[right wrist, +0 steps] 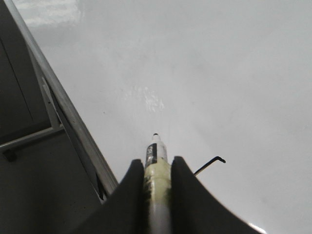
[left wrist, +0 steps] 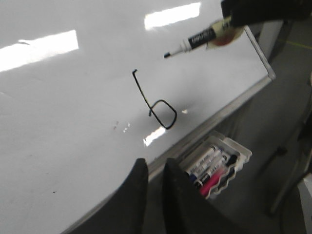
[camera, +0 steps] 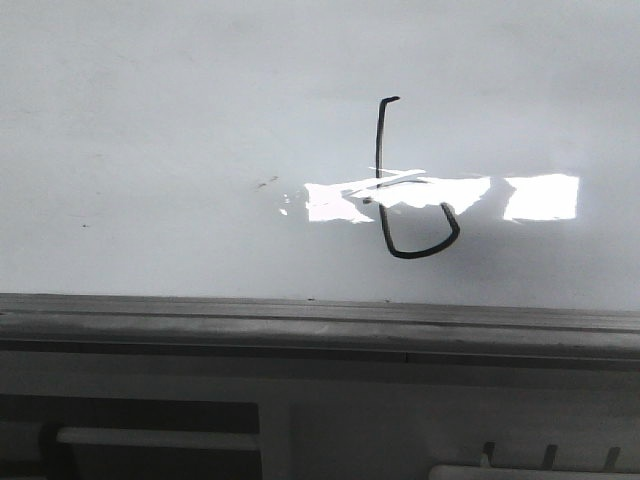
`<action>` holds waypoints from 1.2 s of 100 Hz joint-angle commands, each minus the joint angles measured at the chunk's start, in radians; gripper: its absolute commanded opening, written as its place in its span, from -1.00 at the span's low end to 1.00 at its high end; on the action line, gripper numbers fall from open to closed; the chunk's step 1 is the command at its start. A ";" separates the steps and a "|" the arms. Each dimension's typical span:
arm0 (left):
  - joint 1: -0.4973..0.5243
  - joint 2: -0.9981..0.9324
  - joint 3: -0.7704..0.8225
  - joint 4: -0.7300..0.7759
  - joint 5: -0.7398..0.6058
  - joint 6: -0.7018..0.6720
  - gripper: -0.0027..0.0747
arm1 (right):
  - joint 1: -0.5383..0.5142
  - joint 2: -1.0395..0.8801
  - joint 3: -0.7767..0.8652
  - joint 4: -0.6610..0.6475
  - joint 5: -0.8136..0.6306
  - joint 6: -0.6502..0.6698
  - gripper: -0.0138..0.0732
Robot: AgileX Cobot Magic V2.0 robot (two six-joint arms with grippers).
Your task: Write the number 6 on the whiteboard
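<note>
One black number 6 (camera: 412,190) stands drawn on the whiteboard (camera: 150,150) in the front view, a little right of the middle. It has a tall upright stroke with a small hook at the top and an angular loop at the bottom. Bright reflections of lights cross the board over the figure's middle, so part of the line is washed out there. The board's grey rail (camera: 320,325) runs along its lower edge. Neither arm shows in this view.

From the left wrist view, the same figure (left wrist: 155,102) appears whole, with the loop closed near the board's lower edge. The left tool (left wrist: 152,168) sits below the rail, its two dark fingers (left wrist: 134,195) close together with only a narrow gap and nothing between them. Up at the board's far corner the right tool (left wrist: 263,12) holds a marker pen (left wrist: 195,41), whose black tip points toward the board but lies well apart from the figure. Below the rail a white tray (left wrist: 239,161) holds several more markers (left wrist: 207,163).

From the right wrist view, the right tool (right wrist: 157,168) is clamped on the pen (right wrist: 156,156), its tip (right wrist: 155,135) pointing at the white surface; whether it touches cannot be told. Just beside the fingers the figure's top hook (right wrist: 210,165) shows. The rail (right wrist: 63,107) runs diagonally along the board's edge.
</note>
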 commanded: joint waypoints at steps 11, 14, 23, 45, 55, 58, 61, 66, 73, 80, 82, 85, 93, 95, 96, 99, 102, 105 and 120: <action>-0.002 0.194 -0.122 -0.035 0.105 0.168 0.13 | 0.008 0.000 -0.032 -0.013 0.077 -0.035 -0.83; -0.002 0.227 -0.138 -0.037 0.132 0.204 0.14 | 0.008 0.009 -0.032 -0.013 0.099 -0.035 -0.83; -0.002 0.331 -0.188 -0.069 0.189 0.328 0.13 | 0.012 0.036 -0.032 -0.002 0.126 -0.046 -0.83; -0.015 0.532 -0.289 -0.213 0.322 0.562 0.13 | 0.139 0.121 -0.032 0.003 0.149 -0.104 -0.83; -0.062 0.592 -0.319 -0.216 0.322 0.578 0.13 | 0.189 0.146 -0.032 0.003 0.125 -0.104 -0.83; -0.080 0.606 -0.325 -0.216 0.322 0.585 0.13 | 0.197 0.151 -0.032 0.003 0.115 -0.104 -0.83; -0.102 0.619 -0.331 -0.213 0.320 0.598 0.13 | 0.203 0.157 -0.032 0.003 0.109 -0.104 -0.83; -0.134 0.639 -0.341 -0.206 0.317 0.608 0.13 | 0.207 0.162 -0.032 0.003 0.095 -0.104 -0.83; -0.175 0.664 -0.351 -0.199 0.295 0.611 0.13 | 0.207 0.164 -0.032 0.006 0.086 -0.104 -0.83; -0.204 0.682 -0.355 -0.195 0.266 0.611 0.13 | 0.207 0.164 -0.032 0.006 0.084 -0.104 -0.83; -0.209 0.686 -0.355 -0.195 0.257 0.611 0.13 | 0.207 0.164 -0.032 0.006 0.084 -0.104 -0.83; -0.215 0.691 -0.355 -0.195 0.248 0.611 0.13 | 0.207 0.164 -0.032 0.007 0.084 -0.104 -0.83; -0.224 0.707 -0.355 -0.195 0.231 0.611 0.13 | 0.207 0.164 -0.032 0.026 0.084 -0.104 -0.83; -0.226 0.713 -0.355 -0.201 0.231 0.611 0.13 | 0.207 0.164 -0.032 0.030 0.084 -0.104 -0.83; -0.226 0.715 -0.355 -0.202 0.231 0.611 0.13 | 0.207 0.164 -0.032 0.033 0.084 -0.104 -0.83; -0.226 0.720 -0.355 -0.206 0.231 0.611 0.13 | 0.207 0.164 -0.032 0.040 0.084 -0.104 -0.83; -0.226 0.722 -0.355 -0.208 0.231 0.611 0.13 | 0.209 0.164 -0.032 0.045 0.084 -0.104 -0.83; -0.226 0.728 -0.355 -0.208 0.231 0.611 0.13 | 0.214 0.164 -0.032 0.045 0.084 -0.104 -0.83; -0.226 0.746 -0.357 -0.219 0.204 0.611 0.08 | 0.254 0.164 -0.032 0.045 0.067 -0.104 -0.83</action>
